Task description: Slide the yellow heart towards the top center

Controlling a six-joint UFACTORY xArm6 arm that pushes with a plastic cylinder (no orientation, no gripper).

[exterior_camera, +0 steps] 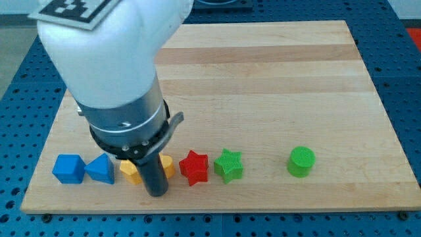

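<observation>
**Tip sits low in the block row, among the yellow pieces**

My tip [156, 192] ends a straight dark rod with no claw on it, so it neither clasps nor releases anything; it simply rests down at the board [263, 79], close to the view's bottom edge.

2 yellow pieces flank the rod. One yellow block [130, 171] lies just to the view's left of my tip and slightly above it, touching or nearly touching the rod. Another yellow block [168, 166] peeks out just to the view's right of the rod. The rod and the arm's dark collar hide much of both, so I cannot tell which of them is the yellow heart.

Further to the view's left of my tip stand a blue triangular block [100, 170] and then a blue cube-like block [69, 168], close together near the board's left corner.

To the view's right of my tip, just past the yellow piece, comes a red star [194, 167], then a green star [228, 164] just beside it. A green cylinder [301, 161] stands well apart, further right.

All 7 blocks form 1 row along the lower part of the board. The arm's white body [105, 52] rises above my tip toward the view's top left, covering that corner.
</observation>
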